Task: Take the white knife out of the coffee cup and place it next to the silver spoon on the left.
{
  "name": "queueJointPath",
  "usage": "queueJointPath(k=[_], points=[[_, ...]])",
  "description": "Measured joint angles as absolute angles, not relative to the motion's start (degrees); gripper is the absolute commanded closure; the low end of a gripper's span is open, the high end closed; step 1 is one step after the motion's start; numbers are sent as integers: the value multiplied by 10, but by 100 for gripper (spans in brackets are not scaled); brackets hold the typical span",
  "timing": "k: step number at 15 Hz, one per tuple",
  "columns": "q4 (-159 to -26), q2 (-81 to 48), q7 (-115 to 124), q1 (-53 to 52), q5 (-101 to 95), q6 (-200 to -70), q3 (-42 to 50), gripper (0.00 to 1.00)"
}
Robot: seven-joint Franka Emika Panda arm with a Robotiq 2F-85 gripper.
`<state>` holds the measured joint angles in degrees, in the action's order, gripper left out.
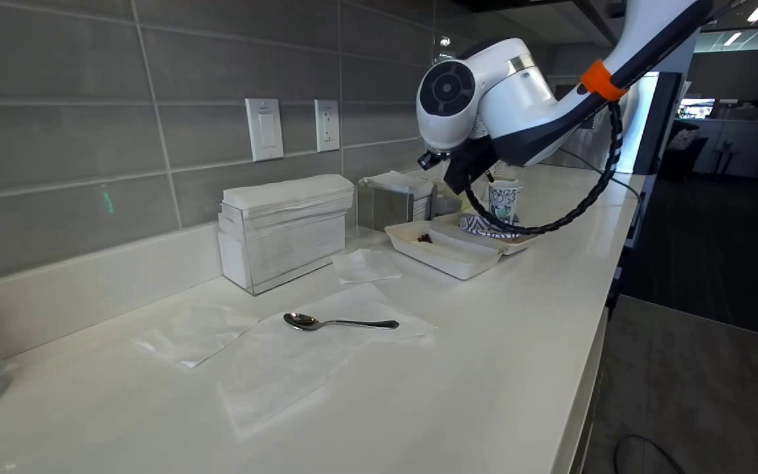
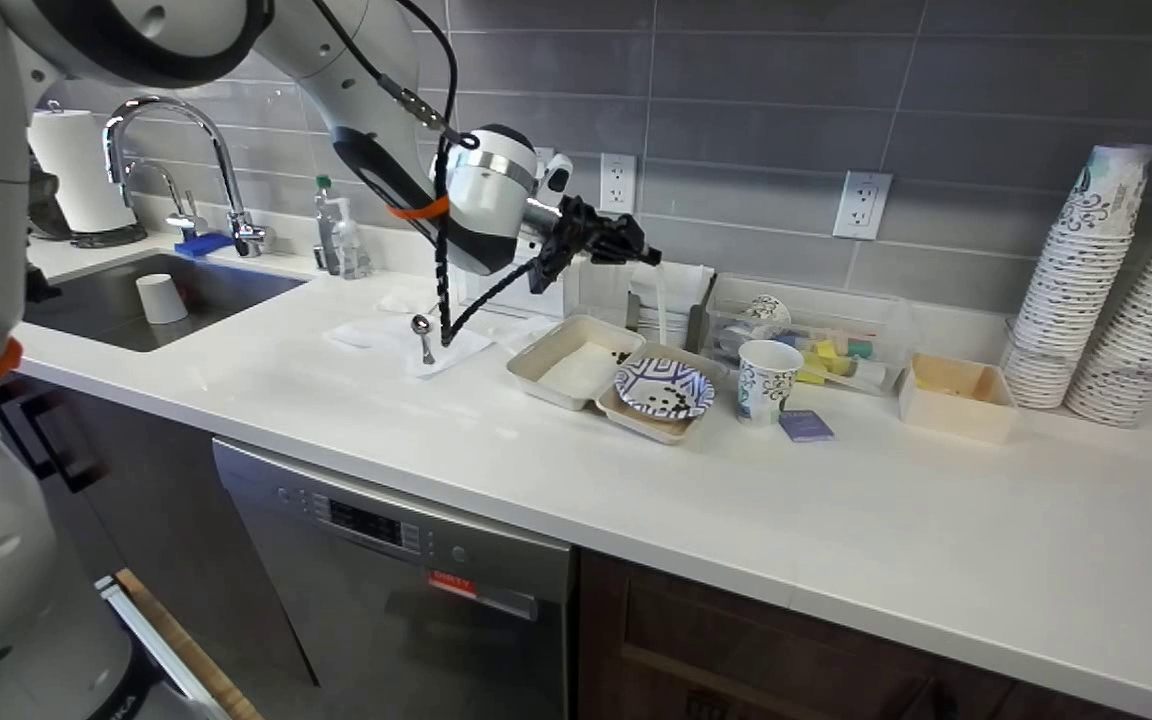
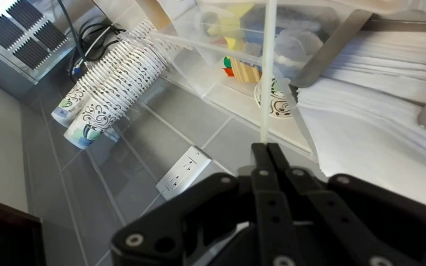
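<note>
My gripper (image 2: 650,256) is shut on the white knife (image 2: 662,305), which hangs down from the fingertips in an exterior view. In the wrist view the fingertips (image 3: 267,146) pinch the end of the pale, thin knife (image 3: 268,70). The coffee cup (image 2: 764,385), white with blue patterning, stands upright on the counter, apart from the knife; it also shows in an exterior view (image 1: 503,201) behind the arm's cable. The silver spoon (image 1: 346,323) lies on a flat napkin; it also shows in an exterior view (image 2: 425,338). The fingertips are largely hidden in that napkin-side view.
Food trays (image 1: 441,253) with a patterned bowl (image 2: 664,388) lie between spoon and cup. A napkin box (image 1: 300,230) and grey napkin holder (image 1: 384,205) stand by the wall. A clear bin (image 2: 886,335) and tall cup stacks (image 2: 1076,280) stand behind the cup.
</note>
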<state>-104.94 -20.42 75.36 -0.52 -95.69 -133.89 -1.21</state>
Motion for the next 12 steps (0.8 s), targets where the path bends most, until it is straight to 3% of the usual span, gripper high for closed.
queueJointPath(k=[6, 12], points=[[-1056, -201, 714, -18, -929, -1459, -60, 99], [-1087, -185, 538, -55, -776, -1508, -109, 99]])
